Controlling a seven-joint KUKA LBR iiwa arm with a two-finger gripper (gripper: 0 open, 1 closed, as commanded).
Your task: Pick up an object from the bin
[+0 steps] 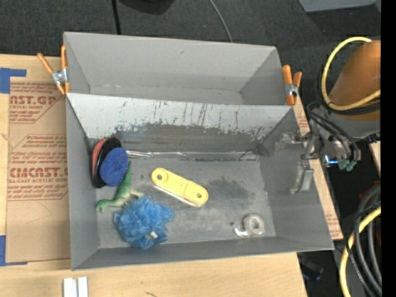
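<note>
gripper [303,177] above right wall of bin [173,73], opening cannot tell | nearest: small silver ring [250,226] on floor, down-left of gripper, apart | yellow flat bar [179,188] mid-floor, farther left, long axis upper-left to lower-right | blue pouf [143,221] and other toys by left wall
</note>
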